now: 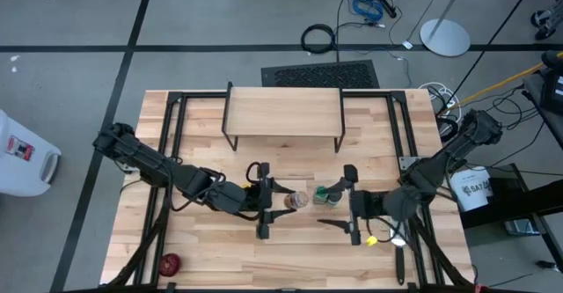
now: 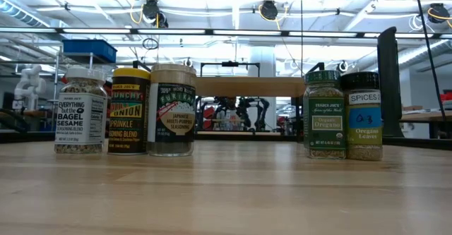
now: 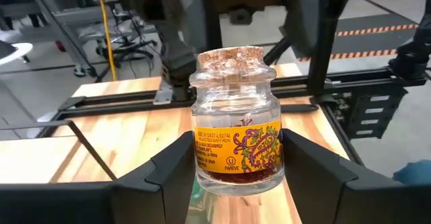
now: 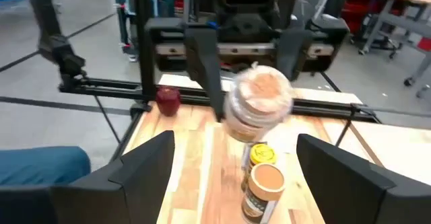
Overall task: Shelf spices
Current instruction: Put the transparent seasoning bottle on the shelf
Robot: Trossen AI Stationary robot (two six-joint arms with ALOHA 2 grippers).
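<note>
The wooden counter (image 1: 202,240) has black rails along its 9 and 3 o'clock sides. The shelf (image 1: 284,113), a pale plank on thin black legs, stands at the counter's 12 o'clock edge, and nothing rests on its top.

The left arm (image 1: 149,161) reaches in from 9 o'clock and the right arm (image 1: 440,165) from 3 o'clock. Their tips face each other near the counter's middle, a little toward 6 o'clock.

The left end effector (image 3: 237,183) pinches a cork-topped jar (image 3: 236,116) low on its sides. The jar is clear glass with a yellow label and dark red contents at the bottom. Its base is well clear of the counter.

The right end effector (image 4: 236,143) is spread wide and holds nothing. It points toward 9 o'clock at the gripped jar. A pair of jars (image 4: 266,183), one yellow on top and one tan, stand touching on the counter well below it.

In the low view, five spices stand upright on the counter in a row. A white-capped jar (image 2: 81,111), a yellow-lidded jar (image 2: 130,111) and a tan-lidded jar (image 2: 172,111) stand close together. A green-lidded jar (image 2: 323,115) and a dark-lidded jar (image 2: 364,115) stand side by side, well apart from those three. The shelf shows farther back, between the two groups. I cannot match this row to the high view.

A small red round object (image 1: 169,263) lies near the 7 o'clock corner, well away from both arms.
</note>
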